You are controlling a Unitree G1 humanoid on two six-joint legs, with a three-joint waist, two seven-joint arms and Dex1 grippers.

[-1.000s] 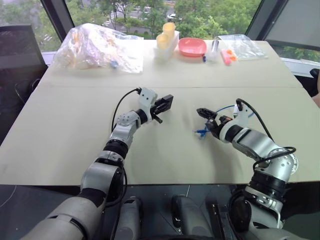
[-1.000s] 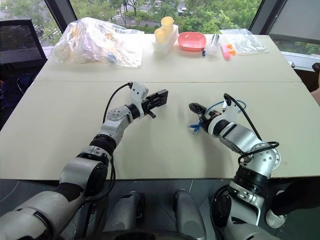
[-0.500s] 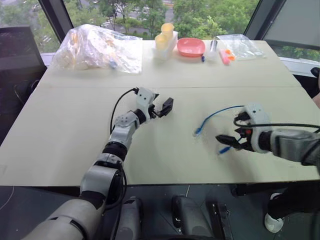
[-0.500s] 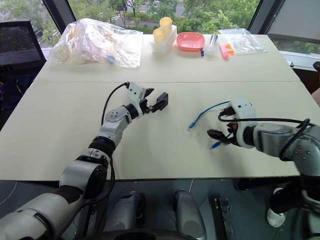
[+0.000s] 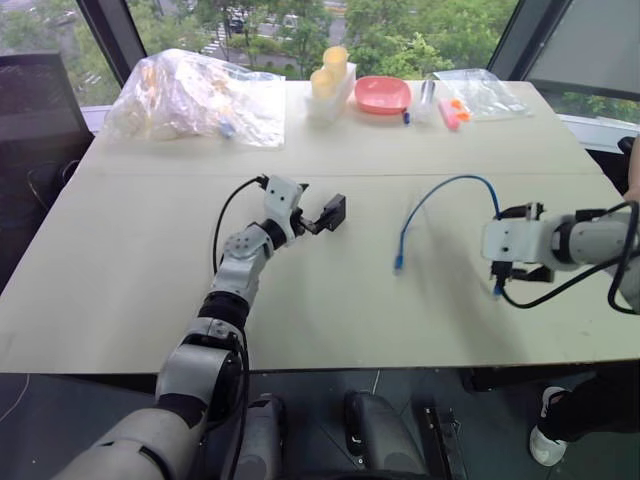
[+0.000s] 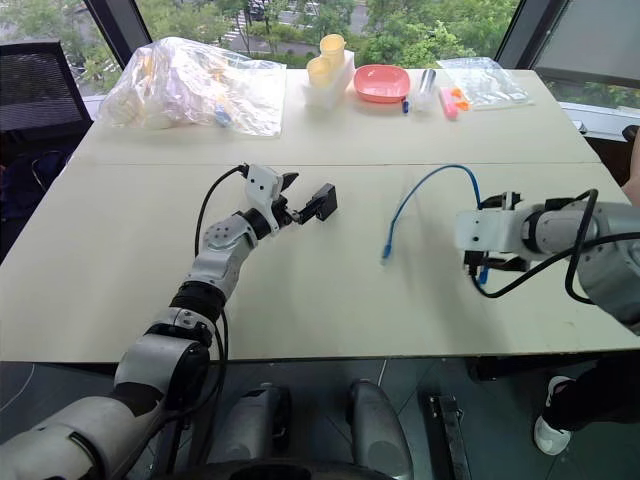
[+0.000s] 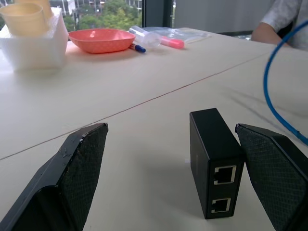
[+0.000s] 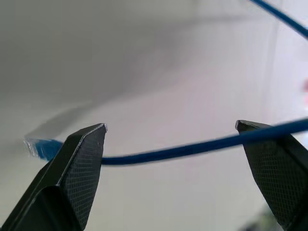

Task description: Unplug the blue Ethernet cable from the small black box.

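Now, left end effector (image 5: 322, 216): fingers spread wide, holding nothing. The small black box (image 7: 212, 161) stands on the desk (image 5: 150, 250) between the fingers, up against one pad (image 7: 269, 173); the other pad (image 7: 79, 168) is well apart from it. Two port sockets show on its near face, both empty. From the head view the box sits near desk centre, at about 3 o'clock from the left wrist.

Right end effector (image 8: 178, 178): also wide open, gripping nothing. It hovers at the desk's 3 o'clock side. The blue Ethernet cable (image 5: 440, 192) runs across the gap between its fingers, in the wrist view; contact with either pad cannot be told. The cable is free of the box: one plug lies on the desk at roughly 4 o'clock from the box, well apart; the cord arcs away toward 12 o'clock, then curves down to the right end effector, where the other end hangs just below the wrist.

Far edge, 12 o'clock: clear plastic bag (image 5: 195, 95) with contents, white tray with yellow cups (image 5: 333, 75), pink dish (image 5: 384, 94), second clear bag (image 5: 480, 92), pink marker (image 5: 452, 115).
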